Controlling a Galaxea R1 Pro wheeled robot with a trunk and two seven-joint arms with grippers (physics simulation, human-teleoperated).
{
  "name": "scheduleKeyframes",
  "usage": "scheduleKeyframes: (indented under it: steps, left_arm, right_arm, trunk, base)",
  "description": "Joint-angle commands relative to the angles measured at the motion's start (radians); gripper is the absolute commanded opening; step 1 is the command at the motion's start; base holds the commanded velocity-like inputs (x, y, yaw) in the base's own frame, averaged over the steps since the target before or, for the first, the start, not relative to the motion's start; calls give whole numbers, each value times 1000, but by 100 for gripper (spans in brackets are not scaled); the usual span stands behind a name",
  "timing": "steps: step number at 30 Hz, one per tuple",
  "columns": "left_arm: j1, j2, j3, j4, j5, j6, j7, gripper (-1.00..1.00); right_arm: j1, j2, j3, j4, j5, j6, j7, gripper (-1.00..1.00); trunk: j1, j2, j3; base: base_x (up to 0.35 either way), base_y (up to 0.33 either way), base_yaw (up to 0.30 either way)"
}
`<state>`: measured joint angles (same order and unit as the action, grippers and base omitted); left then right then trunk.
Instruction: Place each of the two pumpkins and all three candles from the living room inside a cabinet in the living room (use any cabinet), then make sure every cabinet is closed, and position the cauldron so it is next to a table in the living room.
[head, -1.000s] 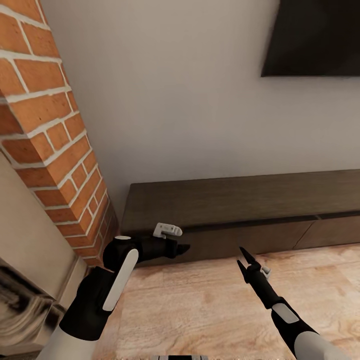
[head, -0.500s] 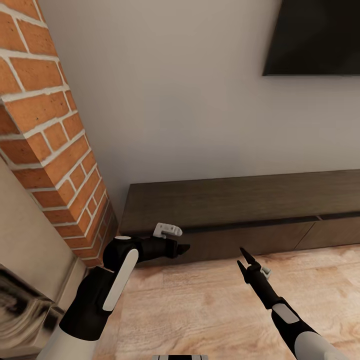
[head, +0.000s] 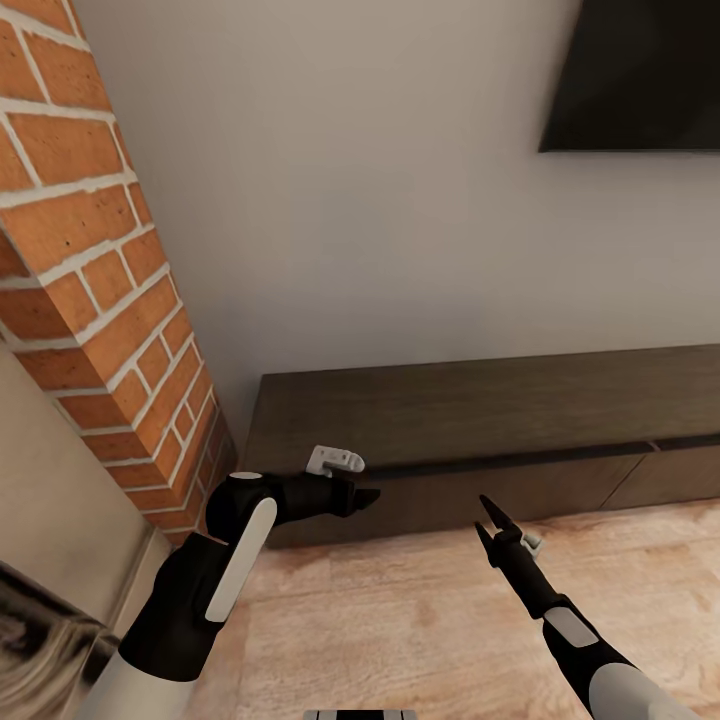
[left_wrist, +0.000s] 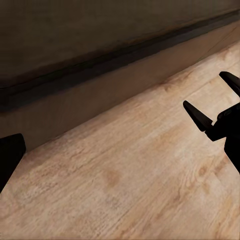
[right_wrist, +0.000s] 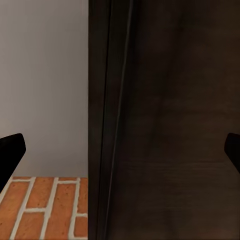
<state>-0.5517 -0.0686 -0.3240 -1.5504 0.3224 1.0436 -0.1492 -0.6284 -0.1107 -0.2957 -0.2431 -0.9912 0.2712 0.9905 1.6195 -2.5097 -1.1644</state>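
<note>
Robot faces the cabinet (head: 480, 420), both grippers empty; fronts look closed.

Head view: left gripper (head: 368, 496) is level with the cabinet's front, spread unclear; right gripper (head: 484, 518) hangs over the wooden floor (head: 400, 620), jaws apart. Left wrist view: right gripper spread. Right wrist view: cabinet close ahead, brick pillar (right_wrist: 45, 210) beyond. Likely opening or checking a front; next, meet the seam.

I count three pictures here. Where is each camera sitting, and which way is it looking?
Head view: from the robot's head, down at the cabinet, wall and brick column; both arms show, with left hand and right hand.
Left wrist view: near the left hand, across the wooden floor toward the cabinet front; the right hand shows.
Right wrist view: near the right hand, along the cabinet toward the bricks; its fingertips show.
Shared: all see the cabinet.
</note>
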Motion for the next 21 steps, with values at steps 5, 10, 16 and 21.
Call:
scheduleKeyframes:
  steps: [5,10,16,21]
  left_arm:
    - [-1,0,1,0,-11,4,-9,100]
    - [-1,0,1,0,-11,4,-9,100]
    - [-1,-1,0,0,-12,4,-9,100]
    - [-1,-1,0,1,-12,4,-9,100]
  right_arm:
    - [-1,0,1,1,-9,10,2,100]
    - [-1,0,1,1,-9,10,1,100]
    - [-1,-3,0,1,-9,10,-1,100]
    - [-1,-5,0,6,-9,10,-1,100]
  trunk:
    - [0,0,-1]
    - [0,0,-1]
    - [0,0,-1]
    - [0,0,-1]
  base:
    - [99,115,0]
    - [108,45,0]
    - [129,8,0]
    - [174,2,0]
